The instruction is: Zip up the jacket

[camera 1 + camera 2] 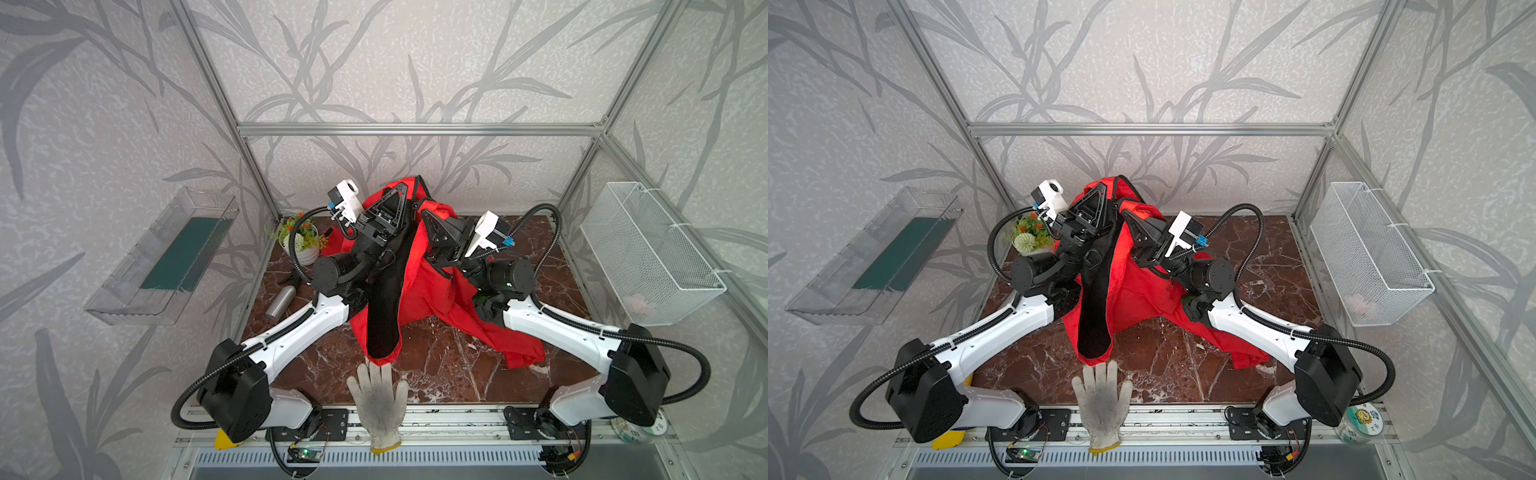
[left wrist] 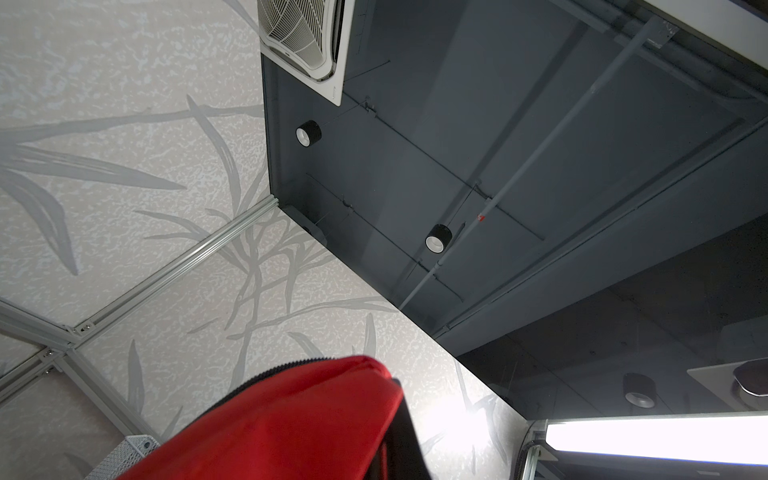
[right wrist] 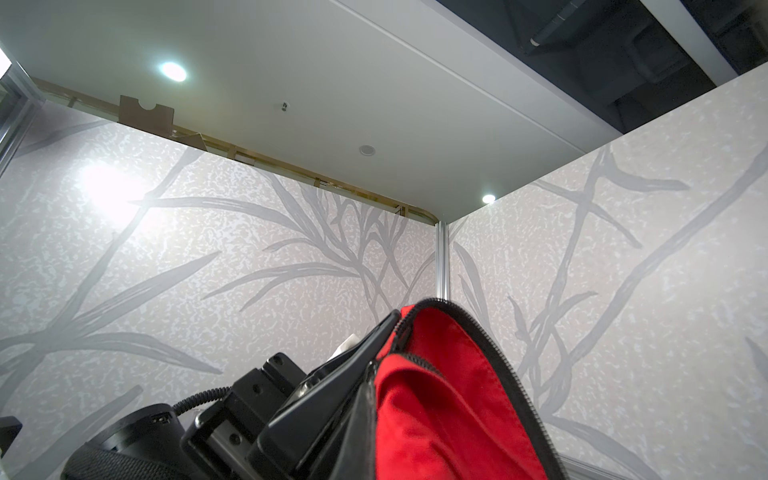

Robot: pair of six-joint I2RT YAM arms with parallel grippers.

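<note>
Item: jacket (image 1: 424,286), red, black lining showing.

Position: hanging high over the table (image 1: 440,370), lower part trailing on the marble, front gaping, zip not yet joined.

Left gripper (image 1: 397,193): fingers pressed together, pinching the top edge.

Right gripper (image 1: 426,216): likewise pinching cloth, just beside the left.

Purpose, judged: holding it aloft so both front edges are hanging straight and the zip teeth (image 3: 478,332) are lining up.

Glove (image 1: 380,399): lying apart, near edge.
</note>
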